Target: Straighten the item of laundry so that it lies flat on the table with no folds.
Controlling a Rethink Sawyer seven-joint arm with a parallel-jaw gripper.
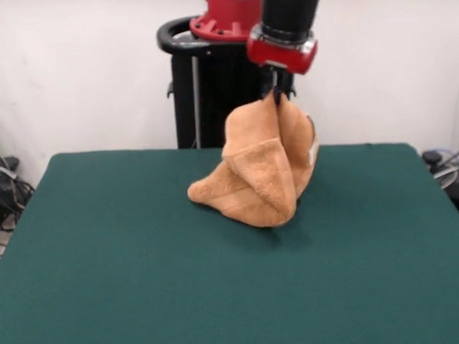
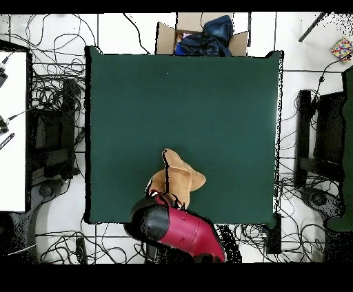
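The orange-tan terry towel (image 1: 260, 171) hangs bunched from my gripper (image 1: 277, 97), which is shut on its top point. The towel is lifted into a folded cone; its lower folds rest on the green table (image 1: 142, 265) near the far edge, right of centre. A bit of white tag shows at its right side (image 1: 314, 150). In the overhead view the towel (image 2: 178, 180) lies crumpled near the table's bottom edge (image 2: 138, 103), and the red and black arm (image 2: 176, 231) covers the gripper and part of the towel.
The black pedestal (image 1: 211, 89) stands just behind the table. A cardboard box with dark clothes (image 2: 203, 36) sits past the table's far edge in the overhead view. Cables and equipment lie on the floor around the table.
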